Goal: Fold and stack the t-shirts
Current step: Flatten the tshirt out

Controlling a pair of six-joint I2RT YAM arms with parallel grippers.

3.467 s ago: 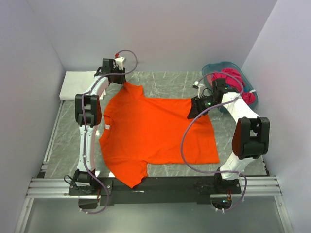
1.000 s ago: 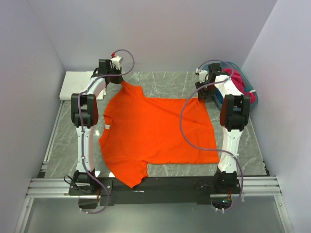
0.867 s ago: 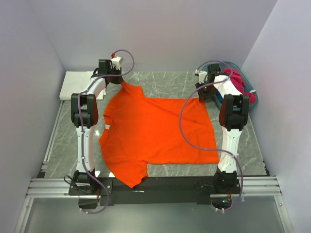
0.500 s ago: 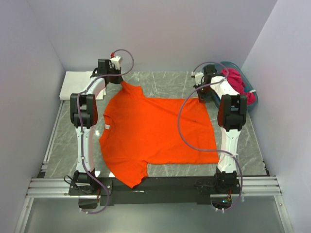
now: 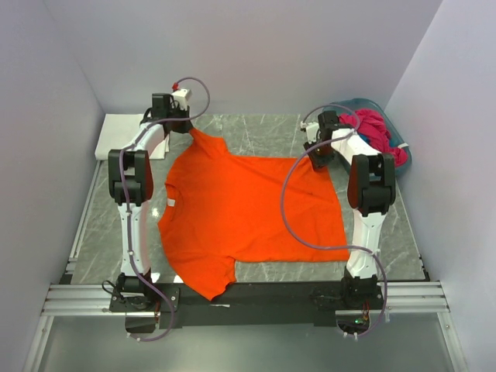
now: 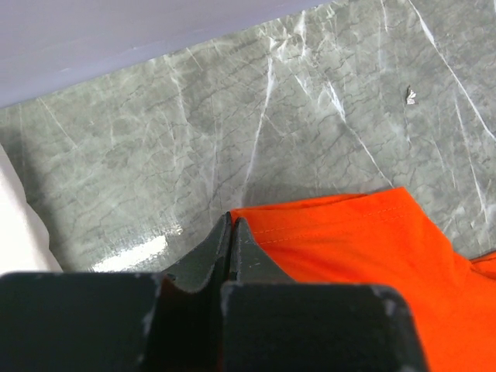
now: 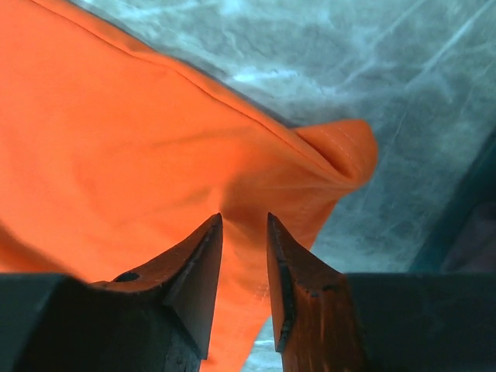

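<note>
I am watching the top view: the orange shirt (image 5: 248, 209) is lying spread flat across the middle of the table (image 5: 387, 225), with a sleeve pointing to the upper left and another to the lower left. The left claw (image 6: 232, 223) is sitting at the upper left, jaws pressed tight together and pinching the hem of that upper sleeve. The right claw (image 7: 242, 225) is hanging over the shirt's upper right corner, which is bunching into a small ridge; its jaws are standing a narrow gap apart and gripping nothing that I can see.

The right arm's cable (image 5: 288, 209) is looping over the right part of the shirt and hiding a strip of it. A teal basket (image 5: 353, 103) is sitting at the upper right, just beside the right arm, with magenta cloth (image 5: 380, 132) heaped in it. A folded white cloth (image 5: 124, 133) is lying at the upper left, near the left claw.

I am counting two arms, one orange shirt, one basket and one white cloth; how many magenta pieces there are, I cannot tell.
</note>
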